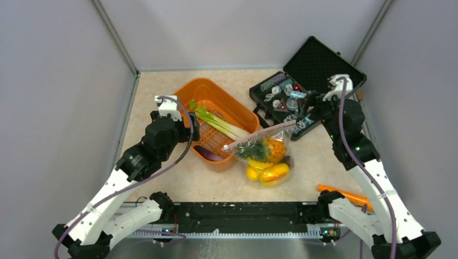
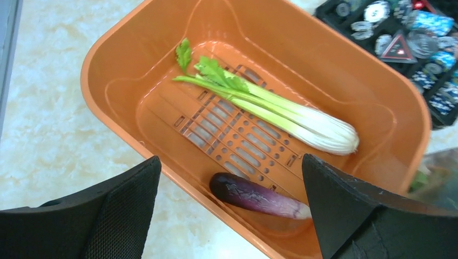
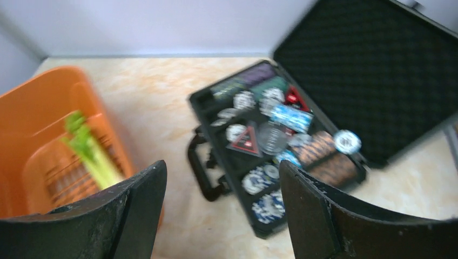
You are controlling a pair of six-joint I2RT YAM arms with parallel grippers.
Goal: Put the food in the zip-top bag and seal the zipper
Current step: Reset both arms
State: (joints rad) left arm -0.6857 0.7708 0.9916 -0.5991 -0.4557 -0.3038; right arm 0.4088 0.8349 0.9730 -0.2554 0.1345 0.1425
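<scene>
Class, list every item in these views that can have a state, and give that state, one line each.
Zip-top bag, partly filled.
Zipper, cannot tell whether sealed.
Orange tub, upright, holding two foods.
Leafy stalk, lying in the tub.
Eggplant, lying in the tub.
Black case, lid open.
Left end effector, open, empty.
Right end effector, open, empty.

Motion blur smears the trinkets (image 3: pixel 273 137).

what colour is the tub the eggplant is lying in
Orange; the tub shows best in the left wrist view.
</scene>
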